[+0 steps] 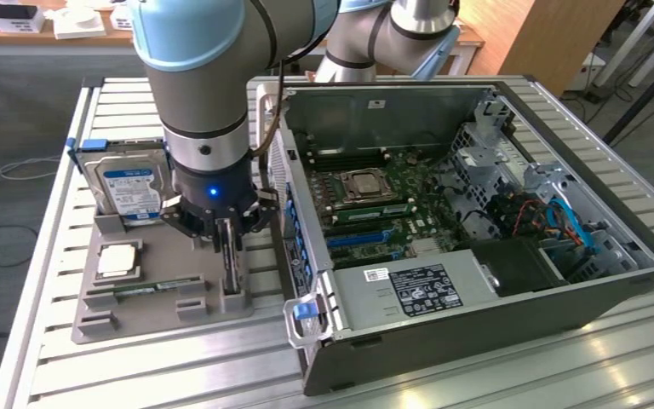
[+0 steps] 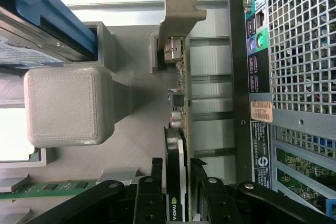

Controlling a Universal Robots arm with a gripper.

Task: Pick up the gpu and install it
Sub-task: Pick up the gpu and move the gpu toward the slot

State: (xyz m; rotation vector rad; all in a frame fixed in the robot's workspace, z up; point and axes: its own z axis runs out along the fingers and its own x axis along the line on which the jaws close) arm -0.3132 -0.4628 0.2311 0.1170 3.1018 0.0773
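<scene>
The gpu (image 1: 232,271) stands on edge in a slot of the grey holder tray (image 1: 157,322), close to the open computer case (image 1: 599,298). My gripper (image 1: 228,239) has come straight down over the card and is around its upper edge, not yet shut, one finger at each face. The wrist view looks along the gpu (image 2: 177,145): black cooler, green board, and the silver end bracket (image 2: 181,9) at the far end. The black fingers (image 2: 156,167) of the gripper (image 2: 176,171) stand on both sides. The card still sits in its slot.
A hard drive (image 1: 129,189) stands upright at the back of the tray. A processor (image 1: 119,260) and a RAM stick (image 1: 140,290) lie in front of it. The case's motherboard (image 1: 367,213) is exposed, with blue expansion slots (image 1: 361,239). The table (image 1: 191,375) is slatted aluminium.
</scene>
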